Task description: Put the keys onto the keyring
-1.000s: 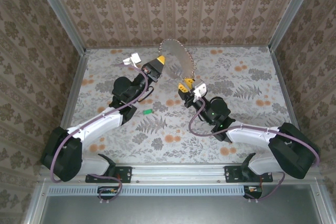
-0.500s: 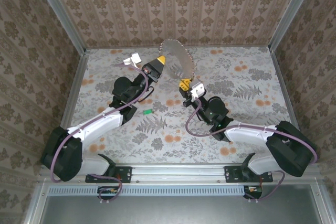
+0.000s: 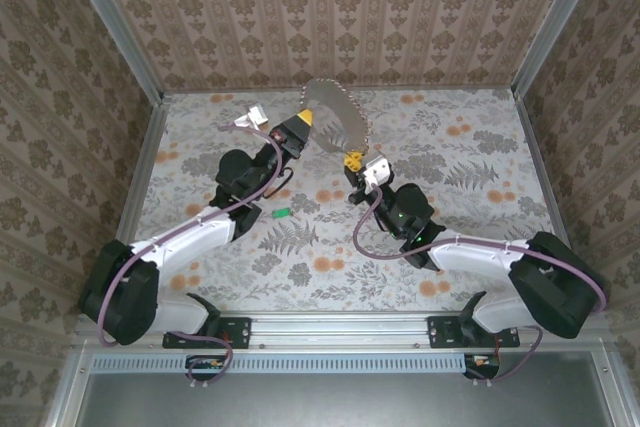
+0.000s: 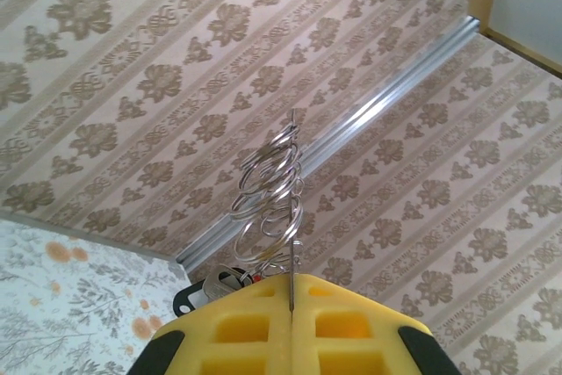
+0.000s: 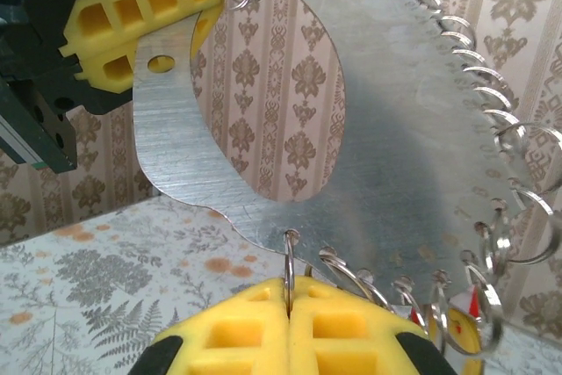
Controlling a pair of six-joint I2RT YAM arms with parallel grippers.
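A curved metal plate (image 5: 413,173), its rim lined with split rings, hangs above the floral tabletop (image 3: 480,147). The left tool (image 4: 290,292) is pressed together on one end of it. The right tool (image 5: 288,296) pinches one keyring (image 5: 289,256) at the rim. A green key (image 3: 282,212) lies on the tabletop beside the left arm. A sideways tug on the ring would likely twist the plate out of the left grip.

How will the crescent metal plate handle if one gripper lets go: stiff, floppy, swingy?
Likely stiff: the metal plate looks like flat brushed sheet and spans between grippers unbent. Probably swingy: the right gripper seems to pinch just one split ring, a loose pivot, while the left gripper clamps its tip. Thin edge, possibly slippery.
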